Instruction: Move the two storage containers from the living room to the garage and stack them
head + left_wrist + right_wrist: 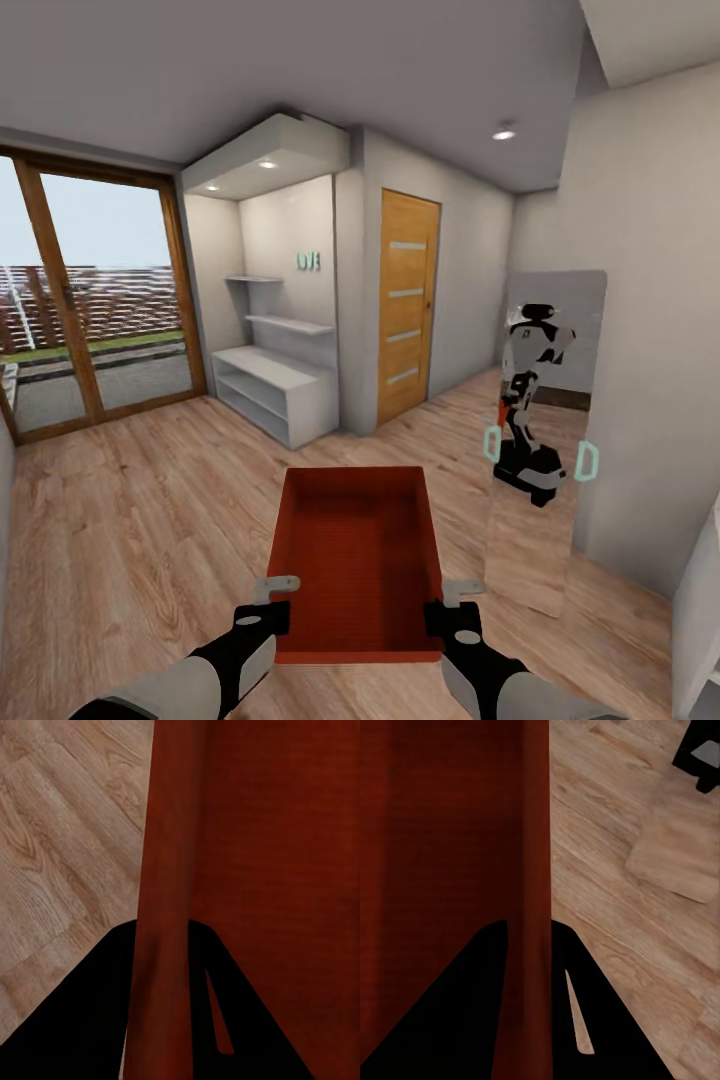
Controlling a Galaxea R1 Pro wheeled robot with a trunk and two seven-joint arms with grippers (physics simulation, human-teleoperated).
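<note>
Room first: light wood-plank floor (130, 520), glass doors (90, 300) far left of the storage container, white shelf unit (275, 390) beyond it, leaning mirror (545, 440) to its right. The orange-red storage container (355, 560) is carried low out front, empty and open-topped. Left pincer (272, 600) and right pincer (450, 605) each pinch a long side wall near the back corners. Looks light but thin-walled and smooth, so I'd guess it can flex or slip; gripping both rims seems smart.

The orange-red storage container (357, 560) is showing smooth, matt thin walls; the floor (130, 530) is looking like light grained wood planks, and the far door (406, 305) like warm varnished wood.
</note>
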